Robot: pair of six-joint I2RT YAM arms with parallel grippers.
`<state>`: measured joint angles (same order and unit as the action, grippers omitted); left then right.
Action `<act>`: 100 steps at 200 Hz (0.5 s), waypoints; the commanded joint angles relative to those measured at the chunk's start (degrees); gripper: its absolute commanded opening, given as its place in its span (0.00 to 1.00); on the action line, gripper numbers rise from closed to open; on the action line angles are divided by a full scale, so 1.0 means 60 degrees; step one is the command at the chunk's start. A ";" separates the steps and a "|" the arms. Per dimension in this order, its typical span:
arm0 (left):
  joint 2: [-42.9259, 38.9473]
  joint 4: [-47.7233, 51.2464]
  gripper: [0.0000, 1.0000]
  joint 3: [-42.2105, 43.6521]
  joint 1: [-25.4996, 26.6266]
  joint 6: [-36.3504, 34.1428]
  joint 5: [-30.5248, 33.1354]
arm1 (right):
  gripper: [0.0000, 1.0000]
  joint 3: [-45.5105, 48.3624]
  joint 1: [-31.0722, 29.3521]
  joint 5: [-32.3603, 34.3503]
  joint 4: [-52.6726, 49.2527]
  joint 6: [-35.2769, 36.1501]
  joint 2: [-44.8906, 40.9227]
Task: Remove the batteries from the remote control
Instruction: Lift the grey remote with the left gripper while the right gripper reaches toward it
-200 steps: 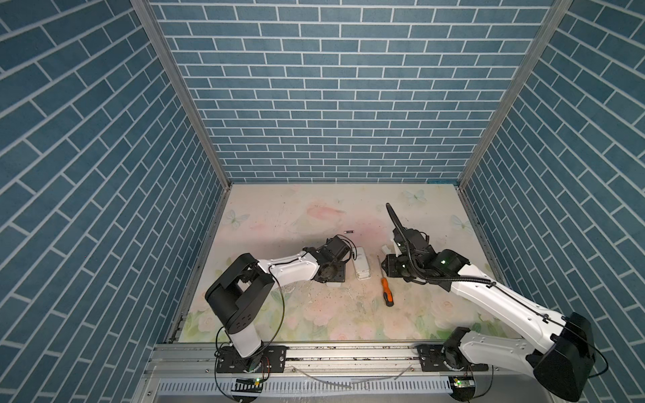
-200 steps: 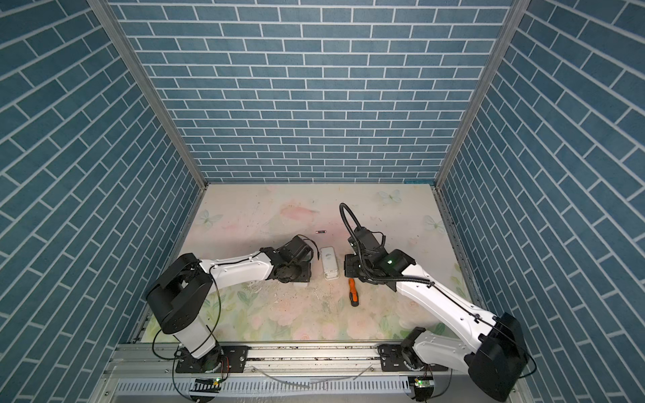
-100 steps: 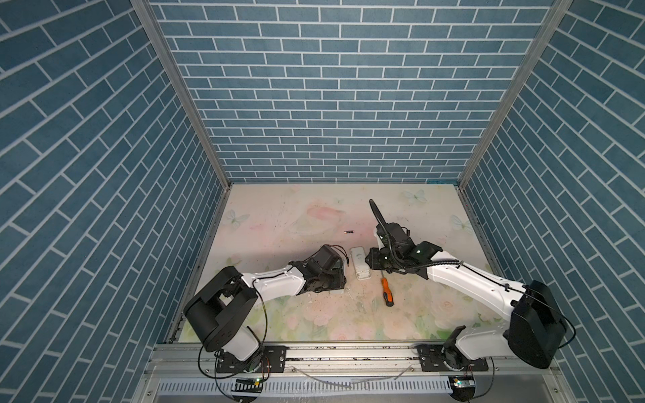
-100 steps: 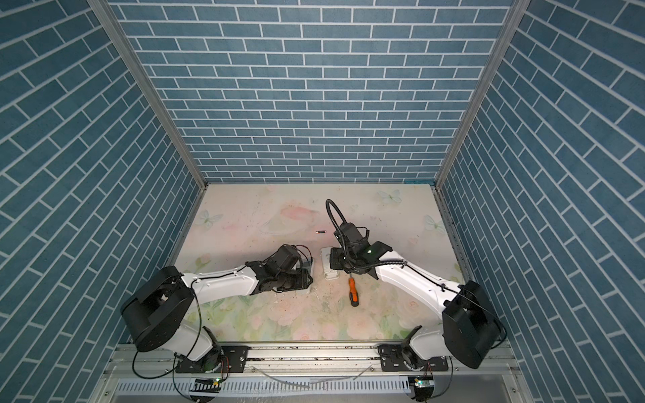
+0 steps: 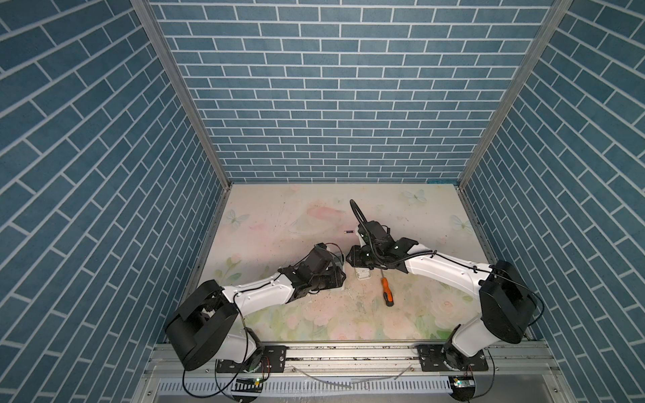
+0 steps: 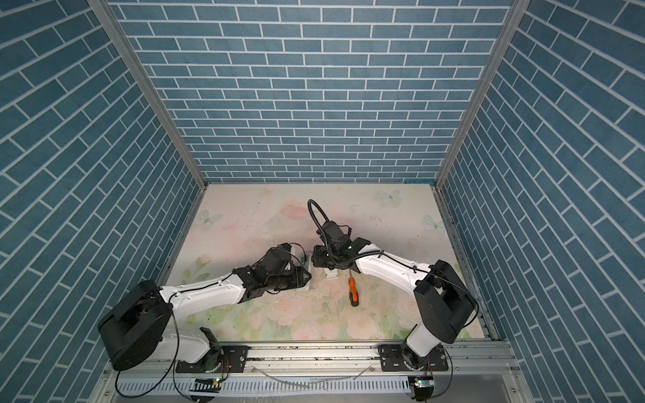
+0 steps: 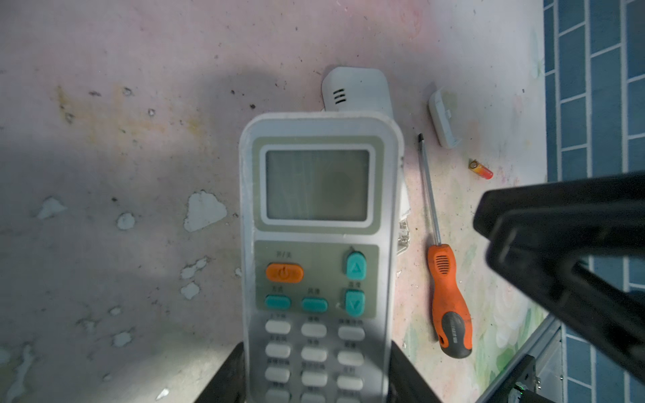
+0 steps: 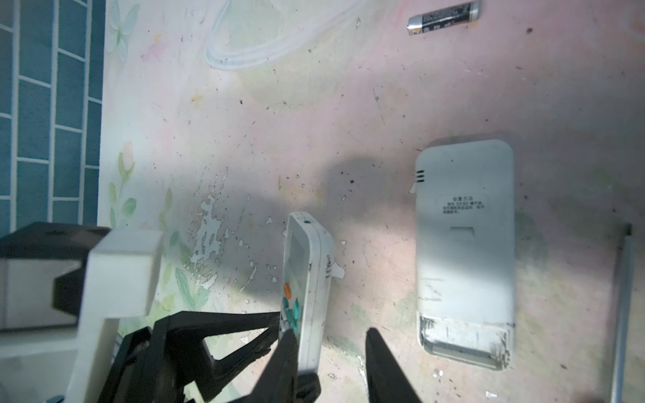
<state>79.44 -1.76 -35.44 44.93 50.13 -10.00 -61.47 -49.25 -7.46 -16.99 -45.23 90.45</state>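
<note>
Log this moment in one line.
left tool: gripping remote | right tool: open beside it | second remote: face down | black battery, orange battery: lying loose

Orange-black screwdriver (image 7: 440, 258); perhaps orange-gold battery (image 7: 481, 169)

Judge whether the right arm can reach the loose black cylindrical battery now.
Probably yes: the black cylindrical battery lies on bare floral mat near the right gripper, whose jaws stand open.
</note>
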 commanded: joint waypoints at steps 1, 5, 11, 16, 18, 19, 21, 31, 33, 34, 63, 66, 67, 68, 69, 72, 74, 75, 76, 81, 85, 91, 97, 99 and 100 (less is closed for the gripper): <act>-0.0391 -0.0788 0.46 0.0220 -0.0253 0.0317 -0.0047 | 0.35 -0.0418 -0.0206 0.0350 -0.0218 -0.0305 -0.0386; -0.0436 -0.0836 0.46 0.0234 -0.0300 0.0360 -0.0072 | 0.35 -0.0365 -0.0234 0.0623 -0.0265 -0.0291 -0.0482; -0.0488 -0.0908 0.46 0.0257 -0.0380 0.0419 -0.0099 | 0.36 -0.0269 -0.0312 0.0753 -0.0335 -0.0271 -0.0642; -0.0528 -0.0956 0.46 0.0263 -0.0433 0.0480 -0.0127 | 0.36 -0.0175 -0.0370 0.0820 -0.0349 -0.0246 -0.0777; -0.0551 -0.0971 0.46 0.0255 -0.0465 0.0515 -0.0126 | 0.36 -0.0134 -0.0388 0.0830 -0.0354 -0.0230 -0.0837; -0.0560 -0.0976 0.46 0.0261 -0.0483 0.0533 -0.0130 | 0.36 -0.0123 -0.0396 0.0847 -0.0350 -0.0227 -0.0859; -0.0578 -0.0998 0.46 0.0277 -0.0503 0.0558 -0.0130 | 0.37 -0.0085 -0.0431 0.0855 -0.0351 -0.0218 -0.0902; -0.0642 -0.1166 0.46 0.0281 -0.0602 0.0752 -0.0177 | 0.37 0.0095 -0.0554 0.0922 -0.0324 -0.0136 -0.1109; -0.0653 -0.1203 0.46 0.0282 -0.0610 0.0792 -0.0179 | 0.37 0.0124 -0.0585 0.0940 -0.0311 -0.0118 -0.1144; -0.0662 -0.1217 0.46 0.0282 -0.0621 0.0818 -0.0179 | 0.37 0.0146 -0.0590 0.0960 -0.0307 -0.0113 -0.1166; -0.0755 -0.1833 0.46 0.0326 -0.0789 0.1542 -0.0247 | 0.39 0.0710 -0.0920 0.1243 0.0248 0.0093 -0.1607; -0.0750 -0.1868 0.46 0.0300 -0.0806 0.1605 -0.0263 | 0.39 0.0759 -0.0941 0.1251 0.0328 0.0117 -0.1633; -0.0747 -0.1879 0.46 0.0291 -0.0807 0.1620 -0.0258 | 0.39 0.0771 -0.0951 0.1255 0.0343 0.0122 -0.1638; -0.0753 -0.1884 0.46 0.0286 -0.0815 0.1650 -0.0270 | 0.39 0.0777 -0.0956 0.1257 0.0364 0.0132 -0.1648; -0.0756 -0.1887 0.46 0.0277 -0.0819 0.1679 -0.0276 | 0.39 0.0787 -0.0966 0.1265 0.0390 0.0136 -0.1653; -0.0759 -0.1913 0.46 0.0261 -0.0833 0.1738 -0.0288 | 0.39 0.0822 -0.0985 0.1281 0.0449 0.0161 -0.1657; -0.0752 -0.1936 0.46 0.0244 -0.0836 0.1778 -0.0294 | 0.39 0.0825 -0.1007 0.1286 0.0475 0.0183 -0.1658; -0.0748 -0.1949 0.46 0.0241 -0.0844 0.1802 -0.0303 | 0.40 0.0826 -0.1021 0.1273 0.0482 0.0184 -0.1658; -0.0754 -0.1956 0.46 0.0232 -0.0848 0.1829 -0.0307 | 0.39 0.0826 -0.1027 0.1266 0.0507 0.0192 -0.1658; -0.0763 -0.2003 0.46 0.0201 -0.0866 0.1929 -0.0325 | 0.39 0.0834 -0.1054 0.1272 0.0536 0.0247 -0.1645; -0.0772 -0.2044 0.46 0.0173 -0.0880 0.2012 -0.0340 | 0.39 0.0815 -0.1085 0.1292 0.0546 0.0292 -0.1632; -0.0795 -0.2120 0.46 0.0151 -0.0896 0.2100 -0.0354 | 0.39 0.0787 -0.1142 0.1340 0.0549 0.0351 -0.1629; -0.0817 -0.2225 0.46 0.0150 -0.0921 0.2309 -0.0348 | 0.39 0.0769 -0.1190 0.1404 0.0559 0.0422 -0.1629; -0.0829 -0.2263 0.46 0.0157 -0.0932 0.2393 -0.0342 | 0.40 0.0768 -0.1212 0.1420 0.0561 0.0449 -0.1640; -0.0831 -0.2281 0.46 0.0154 -0.0928 0.2417 -0.0341 | 0.40 0.0768 -0.1226 0.1434 0.0561 0.0464 -0.1641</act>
<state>75.79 -11.18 -34.09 40.01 59.77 -11.40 -58.43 -55.51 -1.45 -15.46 -44.56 81.08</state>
